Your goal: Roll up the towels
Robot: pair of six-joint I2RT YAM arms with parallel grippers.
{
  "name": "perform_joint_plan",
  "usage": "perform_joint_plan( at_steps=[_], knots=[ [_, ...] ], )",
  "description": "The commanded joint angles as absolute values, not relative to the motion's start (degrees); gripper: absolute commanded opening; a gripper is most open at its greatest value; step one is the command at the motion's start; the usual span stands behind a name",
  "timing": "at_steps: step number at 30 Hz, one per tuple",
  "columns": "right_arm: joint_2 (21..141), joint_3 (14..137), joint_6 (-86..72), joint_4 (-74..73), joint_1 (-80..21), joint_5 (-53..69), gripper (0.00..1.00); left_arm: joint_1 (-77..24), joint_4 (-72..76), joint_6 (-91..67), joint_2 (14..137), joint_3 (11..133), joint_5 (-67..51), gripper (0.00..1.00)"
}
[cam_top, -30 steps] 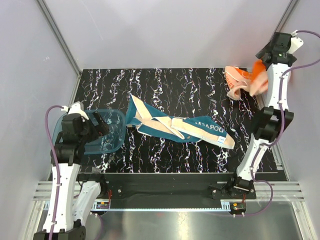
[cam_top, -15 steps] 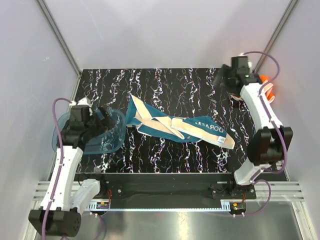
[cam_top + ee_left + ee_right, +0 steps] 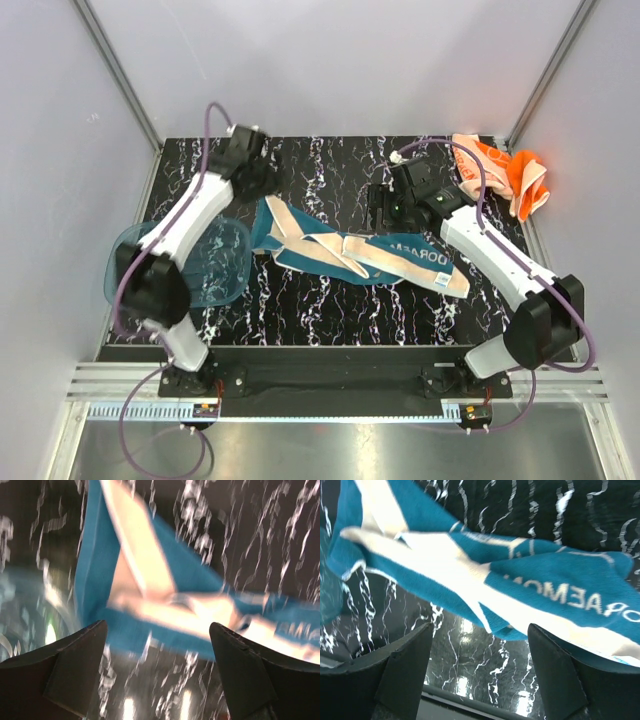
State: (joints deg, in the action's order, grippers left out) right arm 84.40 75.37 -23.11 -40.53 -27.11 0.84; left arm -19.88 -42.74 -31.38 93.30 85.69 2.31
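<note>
The teal-blue towel [image 3: 350, 250] lies crumpled and partly folded across the middle of the table, cream reverse and white lettering showing. The orange towel [image 3: 505, 172] lies bunched at the back right corner. My left gripper [image 3: 262, 185] is open and empty, above the teal towel's back left end; that towel fills the left wrist view [image 3: 150, 580] beyond the gripper [image 3: 157, 675]. My right gripper [image 3: 383, 212] is open and empty, above the towel's right half. The right wrist view shows the towel [image 3: 530, 590] beyond the gripper [image 3: 480, 675].
A translucent blue plastic tray [image 3: 215, 282] sits at the table's left edge, next to the teal towel's left end; its rim shows in the left wrist view [image 3: 25, 610]. Grey walls enclose the table on three sides.
The right arm swung from the back right corner to above the teal towel; the orange towel it held now lies in that corner. The left arm moved from the tray to the towel's back left end.
</note>
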Motion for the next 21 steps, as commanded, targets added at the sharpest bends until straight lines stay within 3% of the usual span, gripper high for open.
perform_joint_plan(
  at_steps=[1,8,21],
  knots=[
    [84.6,75.9,-21.9,-40.7,-29.2,-1.1,0.83,-19.3,-43.9,-29.9,102.8,100.7,5.7,0.88],
    [83.6,72.7,-21.9,-40.8,-29.2,-1.8,0.83,-15.0,-49.0,-30.4,122.0,119.0,4.4,0.81],
    [83.0,71.5,-20.5,-42.5,-29.4,-2.6,0.83,-12.1,-48.2,-29.7,130.1,122.1,4.5,0.80]
  ],
)
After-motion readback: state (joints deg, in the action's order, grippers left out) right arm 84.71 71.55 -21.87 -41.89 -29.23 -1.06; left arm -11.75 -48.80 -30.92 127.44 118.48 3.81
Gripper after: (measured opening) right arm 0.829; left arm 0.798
